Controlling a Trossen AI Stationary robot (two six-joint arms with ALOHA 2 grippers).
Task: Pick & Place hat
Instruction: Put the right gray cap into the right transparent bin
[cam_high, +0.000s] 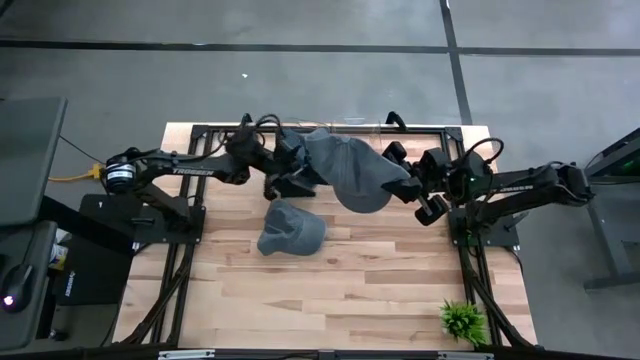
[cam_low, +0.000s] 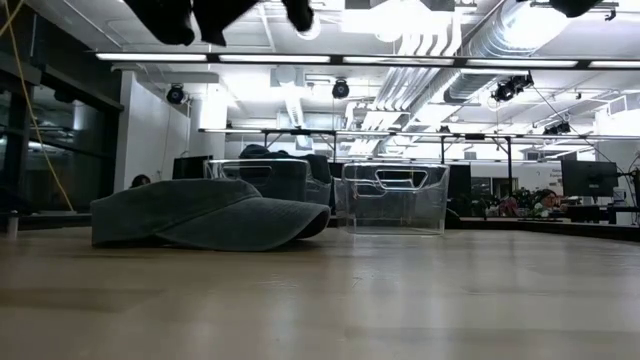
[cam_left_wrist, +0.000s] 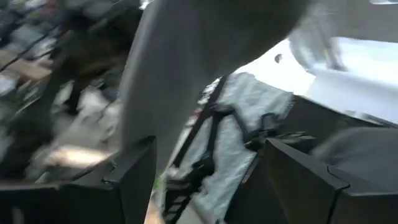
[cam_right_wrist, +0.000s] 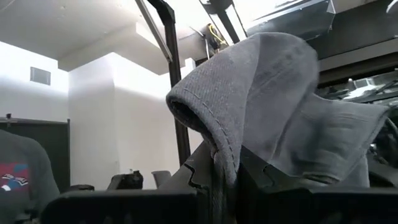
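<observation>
A grey cap (cam_high: 350, 170) hangs in the air between my two arms, above the far half of the table. My right gripper (cam_high: 412, 188) is at its right end and is shut on it; the right wrist view shows the cloth (cam_right_wrist: 280, 112) draped over the fingers. My left gripper (cam_high: 297, 178) is at the cap's left end and is open, with grey cloth (cam_left_wrist: 186, 62) running down between its spread fingers. A second grey cap (cam_high: 290, 230) lies flat on the table below, brim on the wood (cam_low: 200, 215). My right gripper pinches a folded, stitched edge of the cap (cam_right_wrist: 219, 163) between its two fingers, coming level from the table's right side. The cap is lifted clear of the table and the cloth bunches over the fingers. My left gripper has the cloth (cam_left_wrist: 146, 124) beside one finger (cam_left_wrist: 134, 177); whether they touch I cannot tell.
Two clear plastic bins (cam_low: 395, 195) stand at the table's far edge. A small green plant (cam_high: 463, 318) sits at the near right corner. Black frame rails (cam_high: 470, 270) run along the table's sides. Bare wood (cam_high: 350, 290) fills the near half.
</observation>
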